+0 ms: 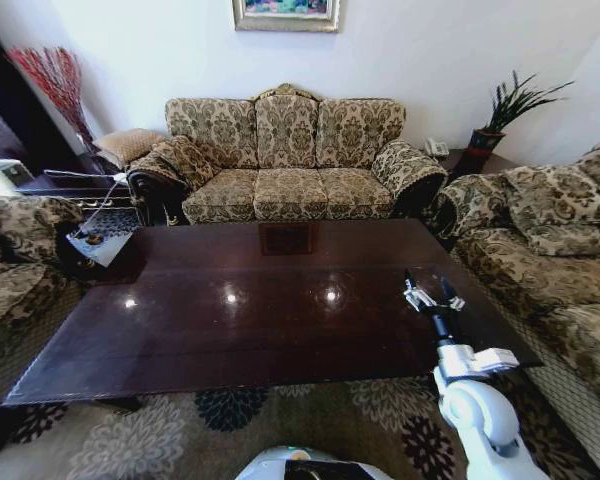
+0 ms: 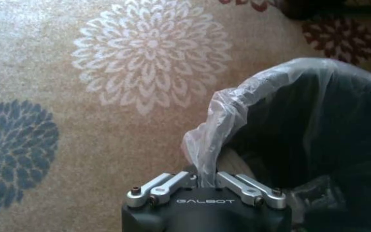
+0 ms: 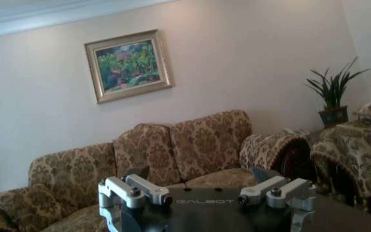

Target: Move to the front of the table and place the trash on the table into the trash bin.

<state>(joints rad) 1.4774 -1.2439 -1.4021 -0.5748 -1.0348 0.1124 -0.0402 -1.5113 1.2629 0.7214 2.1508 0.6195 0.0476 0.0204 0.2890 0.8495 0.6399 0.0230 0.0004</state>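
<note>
The table [image 1: 260, 320] stretches in front of me with a bare, glossy dark top; the trash is out of view. My right gripper [image 1: 427, 285] hovers open over the table's right part, and the right wrist view shows its fingers [image 3: 137, 173] spread wide with nothing between them above the table [image 3: 347, 217]. In the left wrist view my left gripper [image 2: 205, 180] is shut on the plastic-bag rim of the trash bin [image 2: 327, 145], a black bin standing on the flowered rug [image 2: 108, 96].
A patterned sofa [image 1: 285, 150] stands behind the table, with armchairs at the right [image 1: 560, 260] and left [image 1: 10, 260]. A side table [image 1: 100, 240] with papers sits at the far left corner, and a potted plant [image 1: 500, 110] at the far right.
</note>
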